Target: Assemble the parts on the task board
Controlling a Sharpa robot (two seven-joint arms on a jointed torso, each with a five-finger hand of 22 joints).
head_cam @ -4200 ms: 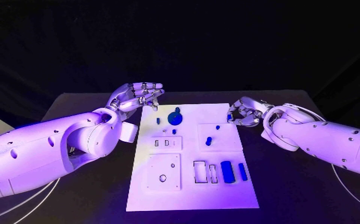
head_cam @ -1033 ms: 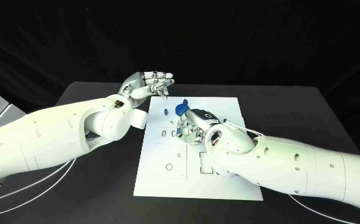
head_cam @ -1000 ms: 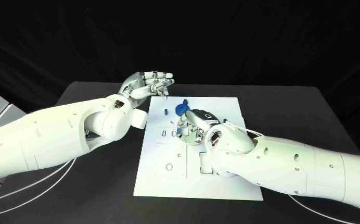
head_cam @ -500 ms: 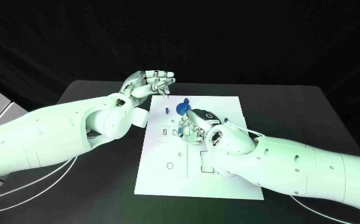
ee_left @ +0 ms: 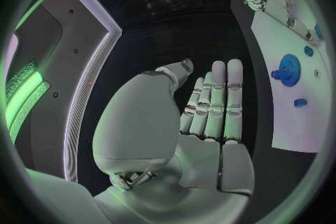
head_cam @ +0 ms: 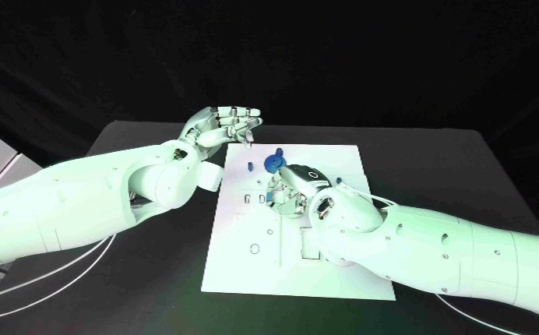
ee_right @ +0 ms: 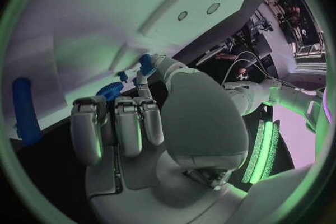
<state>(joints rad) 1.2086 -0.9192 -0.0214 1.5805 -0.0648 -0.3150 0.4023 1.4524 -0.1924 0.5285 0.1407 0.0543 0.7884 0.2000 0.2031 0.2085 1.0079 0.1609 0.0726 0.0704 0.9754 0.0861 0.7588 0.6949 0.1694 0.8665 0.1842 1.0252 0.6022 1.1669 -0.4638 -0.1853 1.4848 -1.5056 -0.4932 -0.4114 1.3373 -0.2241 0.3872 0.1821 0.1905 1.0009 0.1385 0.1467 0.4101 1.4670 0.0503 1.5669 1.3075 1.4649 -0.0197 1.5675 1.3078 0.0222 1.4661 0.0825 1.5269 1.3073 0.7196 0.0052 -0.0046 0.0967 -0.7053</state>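
Right hand [head_cam: 294,188] moved onto task board [head_cam: 337,273], fingers curled, grasp unclear | left hand [head_cam: 221,127] unchanged, empty, fingers apart

The task board [head_cam: 241,273] lies on the worktop [head_cam: 135,288], between the two arms. The right robot hand [head_cam: 294,188] sits over the board's middle, with a gear-shaped part [head_cam: 273,163] on the board just beyond it, on its far side. The left robot hand [head_cam: 223,128] hangs over the board's far left corner, and a small part [head_cam: 248,167] lies on the board between the two hands.
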